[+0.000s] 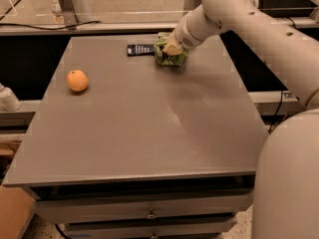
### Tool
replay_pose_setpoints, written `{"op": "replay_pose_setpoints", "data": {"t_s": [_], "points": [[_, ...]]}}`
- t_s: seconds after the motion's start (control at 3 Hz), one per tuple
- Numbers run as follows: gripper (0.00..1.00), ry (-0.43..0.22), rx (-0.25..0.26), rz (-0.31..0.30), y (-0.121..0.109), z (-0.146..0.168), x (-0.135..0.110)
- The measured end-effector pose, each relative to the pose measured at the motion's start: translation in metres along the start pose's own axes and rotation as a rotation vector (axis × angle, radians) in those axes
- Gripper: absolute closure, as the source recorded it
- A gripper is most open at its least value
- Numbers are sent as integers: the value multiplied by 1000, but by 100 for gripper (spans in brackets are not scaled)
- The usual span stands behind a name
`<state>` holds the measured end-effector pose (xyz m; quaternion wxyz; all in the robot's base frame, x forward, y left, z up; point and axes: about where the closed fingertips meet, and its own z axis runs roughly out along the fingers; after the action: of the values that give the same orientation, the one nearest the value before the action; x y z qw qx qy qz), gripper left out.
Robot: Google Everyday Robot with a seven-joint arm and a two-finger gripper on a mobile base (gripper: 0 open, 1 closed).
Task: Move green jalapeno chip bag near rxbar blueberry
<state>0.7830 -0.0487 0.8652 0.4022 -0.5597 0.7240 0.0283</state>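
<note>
Far side of table (149, 128), right of centre: my gripper (172, 49), down on top of the bag (173, 60).
grip: cannot tell from this view whether I'm clamped on the bag or only resting on it; contact with its top is plain.
bag: green, crumpled, lying on the tabletop near the back edge; only its lower and left parts show past my gripper.
bar (140, 49): dark, flat, on the table just left of the bag, long side running left-right. Its right end is hidden by the bag's left edge; touching or barely apart, cannot tell.
arm (249, 24): white, comes in from the upper right, crosses the table's back right corner and drops to the bag.
orange (77, 80): left side of table, well apart from bag and bar, nearer the front than both.
body (289, 183): white, fills the lower right, beside the table's front right corner.
drawers (149, 214): under the tabletop, front face, shut.
</note>
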Motion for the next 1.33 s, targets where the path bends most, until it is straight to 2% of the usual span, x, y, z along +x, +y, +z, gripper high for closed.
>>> {"op": "replay_pose_setpoints", "data": {"t_s": [0.33,0.67,1.0,1.33], "points": [[3,-12,-15,-3,2,-1,-6],[0,-37,-21,-7,0,-15,-17],[0,-77,-2,5,-12,-50,-24],[0,-105,51,38,-29,-94,-18]]}}
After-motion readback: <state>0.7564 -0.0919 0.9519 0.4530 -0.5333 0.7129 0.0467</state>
